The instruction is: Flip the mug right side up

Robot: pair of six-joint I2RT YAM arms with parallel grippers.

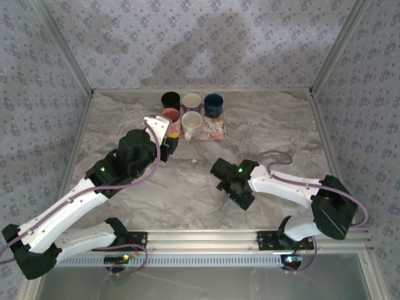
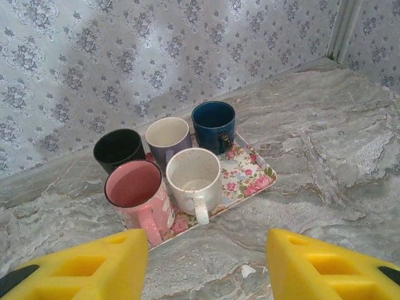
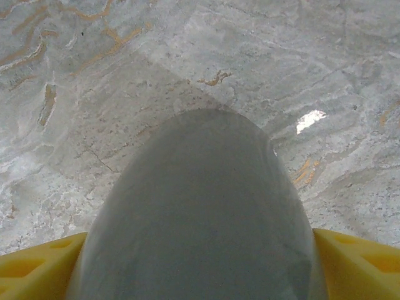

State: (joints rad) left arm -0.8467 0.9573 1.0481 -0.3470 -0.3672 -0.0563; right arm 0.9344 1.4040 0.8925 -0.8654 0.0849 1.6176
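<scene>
A smooth grey mug bulges out between the yellow fingers of my right gripper, which are closing on both its sides; its rim and handle are hidden. The marble table lies just beyond it. From above, that right gripper hangs low over the table's middle and covers the mug. My left gripper is open with nothing between its pads, just in front of the floral tray. Its fingers frame the tray's near edge and the marble before it.
The tray holds upright mugs: black, lavender, dark blue, pink and speckled white. Patterned walls close the back and sides. An aluminium rail runs along the near edge.
</scene>
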